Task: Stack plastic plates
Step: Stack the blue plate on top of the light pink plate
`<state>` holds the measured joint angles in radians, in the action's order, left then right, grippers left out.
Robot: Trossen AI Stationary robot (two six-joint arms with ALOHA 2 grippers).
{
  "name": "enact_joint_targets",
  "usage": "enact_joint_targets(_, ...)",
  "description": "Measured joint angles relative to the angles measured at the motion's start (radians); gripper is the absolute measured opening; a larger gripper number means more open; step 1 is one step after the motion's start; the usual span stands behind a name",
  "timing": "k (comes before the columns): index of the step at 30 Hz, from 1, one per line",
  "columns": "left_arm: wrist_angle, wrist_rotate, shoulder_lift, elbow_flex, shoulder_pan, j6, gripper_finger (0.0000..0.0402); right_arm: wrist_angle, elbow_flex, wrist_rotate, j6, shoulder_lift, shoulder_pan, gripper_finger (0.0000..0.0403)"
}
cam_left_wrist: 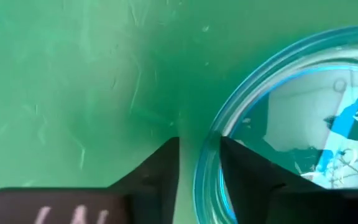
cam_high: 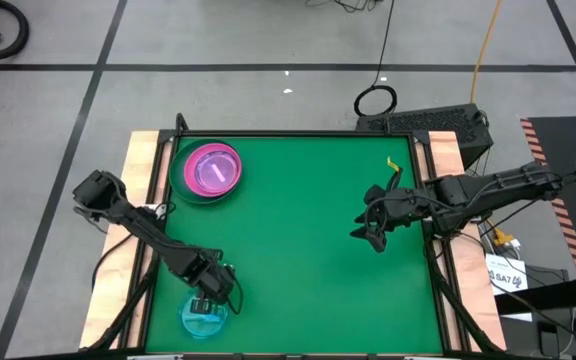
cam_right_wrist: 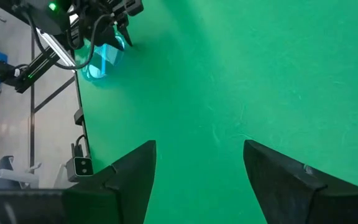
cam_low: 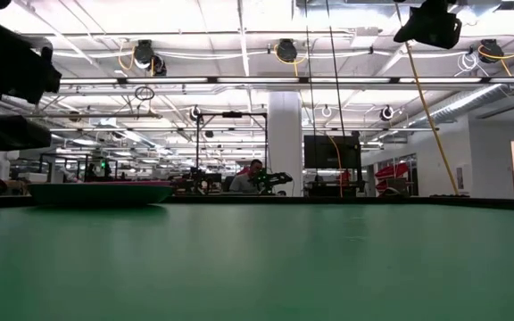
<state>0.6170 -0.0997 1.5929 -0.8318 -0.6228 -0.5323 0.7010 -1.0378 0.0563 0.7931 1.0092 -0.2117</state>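
A stack of plates (cam_high: 208, 172) sits on the green mat near the far left corner, with a dark green plate at the bottom and pink and magenta plates on top; it also shows in the low view (cam_low: 101, 192). A translucent cyan plate (cam_high: 204, 318) is near the table's near left edge. My left gripper (cam_high: 211, 298) is closing on this plate's rim (cam_left_wrist: 199, 146). My right gripper (cam_high: 373, 235) hangs open above the right half of the mat, holding nothing (cam_right_wrist: 197, 152). My left gripper is about to pinch the cyan plate's rim (cam_left_wrist: 205, 177), on the plate's far side. One finger (cam_left_wrist: 247, 168) is inside the plate and the other finger (cam_left_wrist: 163, 168) is outside. The fingers come from above, pointing down. Whether the plate is lifted off the mat cannot be told.
The middle of the green mat (cam_high: 298, 240) is bare. A raised black frame (cam_high: 298, 134) borders the mat, with wooden strips outside it. A person sits in the room far beyond the table (cam_low: 252, 178).
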Motion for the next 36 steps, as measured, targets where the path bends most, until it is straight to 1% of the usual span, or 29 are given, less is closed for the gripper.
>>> enact_joint_targets(5,-0.025,-0.007,0.022,-0.002,0.001,0.003,0.0079,0.0,0.0,0.0,-0.009,0.0,0.0,0.0235)
enact_joint_targets(8,-0.033,-0.03,0.024,-0.006,0.015,0.003,0.0058,0.0,0.0,0.001,-0.02,0.0,0.0,0.0235)
enact_joint_targets(15,-0.021,-0.046,0.027,-0.055,0.047,-0.025,0.0008,0.0,0.0,0.004,-0.042,0.0,0.0,0.0235)
enact_joint_targets(20,-0.015,-0.034,0.027,-0.117,0.081,-0.031,0.0004,0.0,0.0,0.005,-0.046,0.0,0.0,0.0235)
enact_joint_targets(22,0.022,-0.025,0.027,-0.151,0.106,-0.044,0.0004,0.001,0.0,0.003,-0.041,0.0,0.0,0.0235)
enact_joint_targets(27,0.154,0.052,0.027,-0.262,0.175,-0.096,0.0003,0.027,0.0,0.0,-0.021,-0.003,0.0,0.0235)
enact_joint_targets(32,0.19,0.127,0.026,-0.36,0.246,-0.202,0.0002,0.066,0.0,0.004,-0.01,-0.018,0.0,0.0235)
enact_joint_targets(36,0.192,0.197,0.026,-0.412,0.295,-0.292,0.0001,0.082,0.0,0.072,0.012,-0.055,0.0,0.0235)
